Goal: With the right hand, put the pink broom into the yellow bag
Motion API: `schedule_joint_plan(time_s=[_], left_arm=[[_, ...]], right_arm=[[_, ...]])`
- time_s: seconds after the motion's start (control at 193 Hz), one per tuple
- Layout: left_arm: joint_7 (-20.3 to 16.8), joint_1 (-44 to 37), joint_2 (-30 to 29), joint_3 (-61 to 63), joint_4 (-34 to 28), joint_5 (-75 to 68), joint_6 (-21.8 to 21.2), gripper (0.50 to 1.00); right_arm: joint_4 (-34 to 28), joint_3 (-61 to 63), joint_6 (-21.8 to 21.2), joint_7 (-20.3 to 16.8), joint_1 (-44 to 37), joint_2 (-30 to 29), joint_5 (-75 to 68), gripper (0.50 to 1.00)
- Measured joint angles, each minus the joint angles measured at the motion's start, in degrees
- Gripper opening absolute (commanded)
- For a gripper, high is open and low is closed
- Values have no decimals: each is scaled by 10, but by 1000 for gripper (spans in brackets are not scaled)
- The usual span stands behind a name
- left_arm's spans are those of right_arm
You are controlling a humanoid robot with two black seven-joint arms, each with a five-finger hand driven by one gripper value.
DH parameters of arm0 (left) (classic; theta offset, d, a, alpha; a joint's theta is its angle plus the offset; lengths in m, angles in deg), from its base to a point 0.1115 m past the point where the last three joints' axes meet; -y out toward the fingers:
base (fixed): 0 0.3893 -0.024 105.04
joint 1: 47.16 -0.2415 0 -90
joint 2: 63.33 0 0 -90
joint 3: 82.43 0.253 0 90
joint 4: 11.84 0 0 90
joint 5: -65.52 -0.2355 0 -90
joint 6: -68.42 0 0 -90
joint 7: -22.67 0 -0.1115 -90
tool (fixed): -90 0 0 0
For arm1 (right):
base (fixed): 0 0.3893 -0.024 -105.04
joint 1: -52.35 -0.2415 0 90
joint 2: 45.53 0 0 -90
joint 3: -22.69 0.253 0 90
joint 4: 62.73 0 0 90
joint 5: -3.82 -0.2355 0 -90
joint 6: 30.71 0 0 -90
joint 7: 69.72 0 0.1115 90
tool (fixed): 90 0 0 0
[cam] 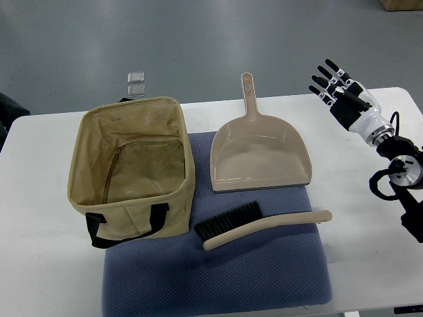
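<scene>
The room is evenly and brightly lit from overhead, soft rather than harsh. The white table [39,198] looks close to washed out, with a faint sheen on the grey floor [198,39] beyond. Shadows are short and soft: a thin dark line under the dustpan [261,155], a dim inside to the bag [132,172]. Everything stays sharp, with no visible blur.

My right robot hand [336,84] has black fingers with white joint bands over a black palm. Behind it I see a white wrist shell, a silver ring, then black joints with a looping black cable.
</scene>
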Motion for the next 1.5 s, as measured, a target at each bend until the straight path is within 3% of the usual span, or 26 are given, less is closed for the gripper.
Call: schedule_joint_plan(time_s=[0.228,0.431,0.597,0.856,1.126,1.38,1.499], left_arm=[[0,0,0,0,0,0,0,1000],[0,0,0,0,0,0,0,1000],[0,0,0,0,0,0,0,1000],[0,0,0,0,0,0,0,1000],[0,0,0,0,0,0,0,1000],[0,0,0,0,0,0,0,1000],[0,0,0,0,0,0,0,1000]], right_arm=[[0,1,-7,2,0,-5,0,928],[-1,-5,-59,3,0,-1,0,926],[-2,-26,-70,7,-4,17,0,924],[-16,-199,-88,94,-44,120,7,921],[-105,-356,-91,135,-104,226,56,919],[-204,-406,-79,171,-125,279,290,901],[-263,-450,-41,173,-139,315,367,901]])
